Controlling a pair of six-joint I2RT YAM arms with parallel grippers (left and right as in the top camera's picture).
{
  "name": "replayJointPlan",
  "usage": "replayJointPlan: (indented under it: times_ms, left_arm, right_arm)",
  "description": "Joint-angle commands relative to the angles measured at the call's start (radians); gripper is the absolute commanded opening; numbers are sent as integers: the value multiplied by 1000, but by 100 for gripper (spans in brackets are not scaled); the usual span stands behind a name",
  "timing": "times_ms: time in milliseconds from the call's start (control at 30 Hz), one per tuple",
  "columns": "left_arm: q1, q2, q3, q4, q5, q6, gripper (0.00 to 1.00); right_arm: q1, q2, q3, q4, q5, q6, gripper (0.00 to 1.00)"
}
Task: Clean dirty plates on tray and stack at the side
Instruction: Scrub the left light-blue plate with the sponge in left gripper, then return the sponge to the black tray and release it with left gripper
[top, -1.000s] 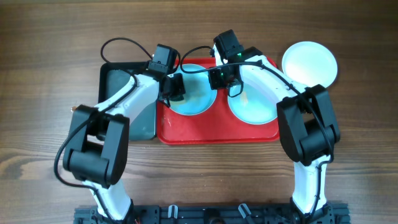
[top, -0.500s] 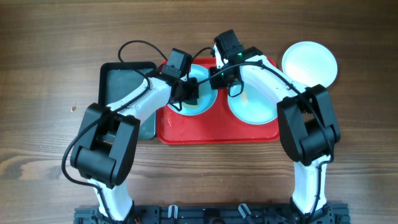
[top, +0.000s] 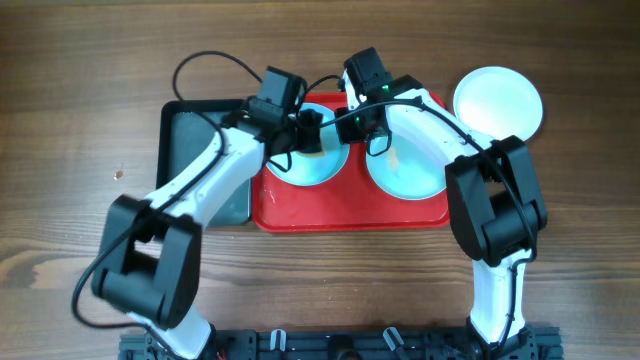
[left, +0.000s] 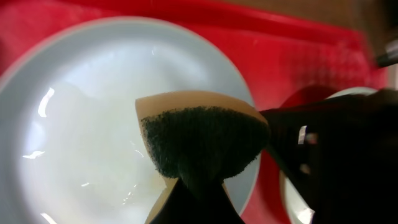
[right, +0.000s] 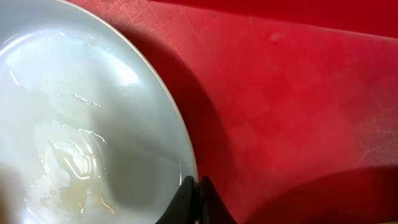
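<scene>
Your left gripper (top: 308, 135) is clamped on a dark-green-faced tan sponge (left: 202, 140), held above the left pale aqua round plastic plate (top: 315, 170) on the large red rectangular plastic tray (top: 350, 212). Your right gripper (right: 196, 198) pinches that plate's rim, its fingers almost together. Wet smears show in the plate, and the right pale aqua plate (top: 405, 172) looks unwiped. Only the white round plastic plate (top: 498, 100) sits off the tray on the wooden table (top: 80, 120). I'd judge one plate done and two left.
</scene>
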Motion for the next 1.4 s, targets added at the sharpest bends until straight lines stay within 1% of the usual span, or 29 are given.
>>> replayJointPlan:
  times_ms: [0,67,267,500,600,767,867,933,1133,1233,1300,1367]
  left_arm:
    - [-33,63,0,42,-9,-13,4]
    - [-45,86,0,60,-17,-14,4]
    - [-55,143,0,50,-162,-28,4]
    - [-55,140,0,-13,-295,-24,4]
    - [-47,103,2,-22,-305,-24,4]
    - [-2,-37,8,-32,-312,-22,4]
    - [59,-142,8,-107,-312,3,5]
    - [103,-174,8,-171,-312,24,5]
    - [261,-181,0,-385,-312,143,4]
    - [299,-181,-2,-439,-312,211,4]
    - [321,-181,-2,-473,-312,209,4]
    - [323,-181,-22,-459,-312,209,4]
  right_arm:
    - [8,22,-8,-1,-12,-17,4]
    - [8,22,-8,-1,-13,-17,4]
    - [8,22,-8,-1,-12,-17,4]
    - [8,22,-8,-1,-12,-18,4]
    - [8,22,-8,-1,-12,-21,4]
    - [8,22,-8,-2,-12,-20,4]
    - [8,22,-8,-2,-12,-21,4]
    - [8,22,-8,-2,-12,-21,4]
    - [8,22,-8,-1,-12,-21,4]
    - [8,22,-8,-2,-12,-21,4]
    - [8,22,-8,-1,-12,-21,4]
    - [8,22,-8,-1,-12,-21,4]
